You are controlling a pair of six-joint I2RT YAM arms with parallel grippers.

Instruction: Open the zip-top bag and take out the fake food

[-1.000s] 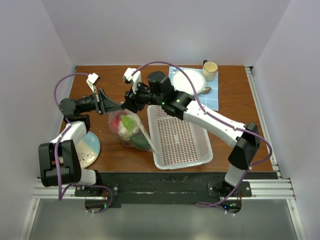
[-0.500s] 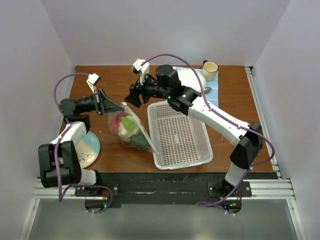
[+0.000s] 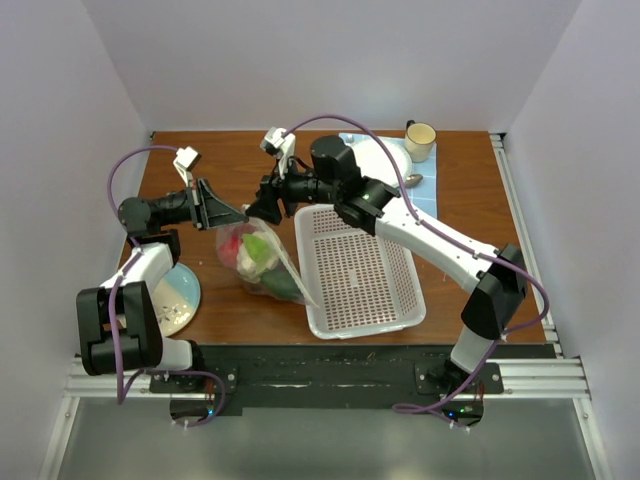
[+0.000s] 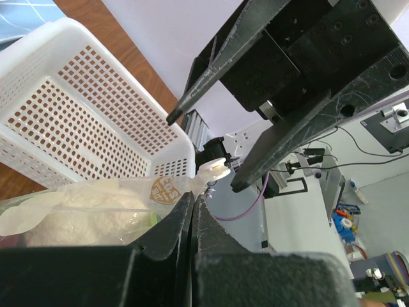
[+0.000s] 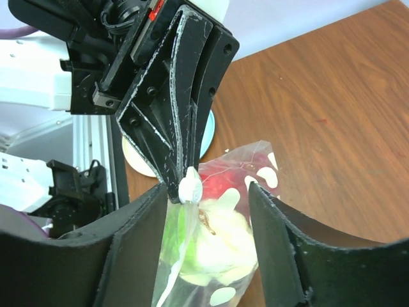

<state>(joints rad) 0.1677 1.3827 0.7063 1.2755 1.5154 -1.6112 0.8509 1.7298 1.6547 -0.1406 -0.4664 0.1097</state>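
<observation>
**Top view:** The zip-top bag (image 3: 262, 262) is being held up on the table (image 3: 460, 215), just beside the long left wall of the white basket (image 3: 355, 270). Its bottom is resting on the wood and its mouth is being lifted toward the basket's far left corner. The fake food (image 3: 250, 252) is all being contained inside it, with red, cream and green pieces showing through the plastic. The bag's top edge is being pinched by the left pincer (image 3: 242, 213), which is shut tight on it. This is likely being done so that one side is anchored while the other is pulled. The right pincer (image 3: 263, 203) is being positioned at the same edge, just left of that basket corner.

**Left wrist view:** The plastic is being clamped between closed black fingers, with the basket lying behind the bag. A small white tab (image 4: 214, 169), probably the slider, is being presented at the very tip of the clamp. The right pincer's two fingers are being spread above and beside it.

**Right wrist view:** The right pincer's jaws are being held apart, one on each side of the bag's raised top, and nothing is being gripped. The tab is sitting just beside one finger. A closing move on the tab or the free lip is probably being prepared. Whether the seal is already parted cannot be told.
</observation>
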